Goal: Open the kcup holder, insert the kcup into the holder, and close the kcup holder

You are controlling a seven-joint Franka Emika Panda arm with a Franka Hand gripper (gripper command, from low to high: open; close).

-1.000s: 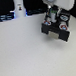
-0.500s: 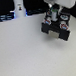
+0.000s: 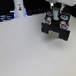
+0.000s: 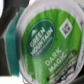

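The kcup (image 4: 47, 42) fills the wrist view: a round green foil lid with white lettering and a white rim. My gripper (image 3: 54, 15) hangs over the black kcup holder (image 3: 61, 33) at the back of the exterior view's right, shut on the kcup (image 3: 54, 14), which shows there as a small green and white spot. The holder is a blocky black unit with light patches on its front. A pale gap shows in its middle, but the frame is too coarse to tell whether a drawer is pulled out. My fingers are mostly hidden behind the pod in the wrist view.
A tall white bottle-like object with a small dark mark (image 3: 18, 7) stands at the back, left of the arm, with a small blue light (image 3: 26, 13) beside it. Dark items (image 3: 2, 18) line the back left edge of the white table (image 3: 27, 52).
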